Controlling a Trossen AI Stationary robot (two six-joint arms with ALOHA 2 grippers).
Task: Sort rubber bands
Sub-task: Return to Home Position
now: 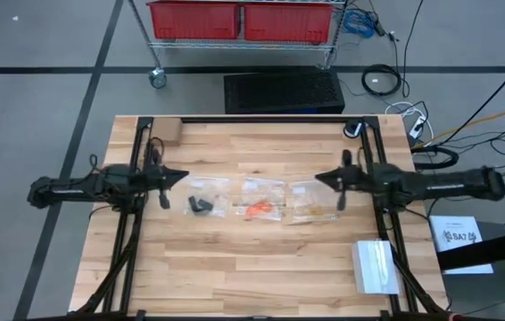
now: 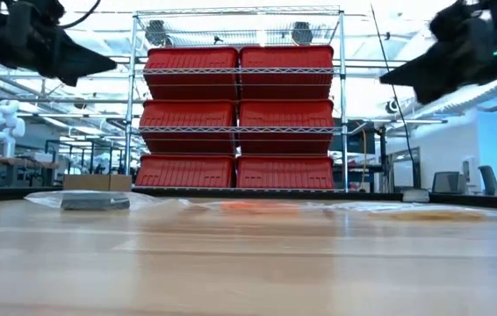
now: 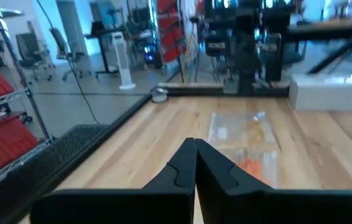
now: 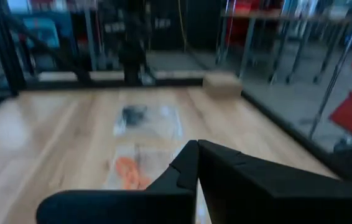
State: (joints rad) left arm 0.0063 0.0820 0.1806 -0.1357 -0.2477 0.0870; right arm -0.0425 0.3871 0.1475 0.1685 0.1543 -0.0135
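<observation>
Three clear bags [image 1: 254, 192] in a row, holding black, orange and yellow-tan rubber bands [image 1: 259, 209]. Left gripper [image 1: 185, 176] and right gripper [image 1: 318, 178] hovering at either end, each pressed shut.

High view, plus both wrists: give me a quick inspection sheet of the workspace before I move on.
Surface: wooden table, no spills seen.
Job's things: three clear bags in a row mid-table, holding black rubber bands, orange ones, yellow-tan ones.
Clutter: white box at the right edge, away from the rack; tan block at the rack-side left corner.
Grippers: left gripper and right gripper raised off the table, either side of the bags, fingers shut, empty.
Cables: loose coils on the floor beyond the right corner.
Surroundings: wire rack with red bins, black mat on the floor.
</observation>
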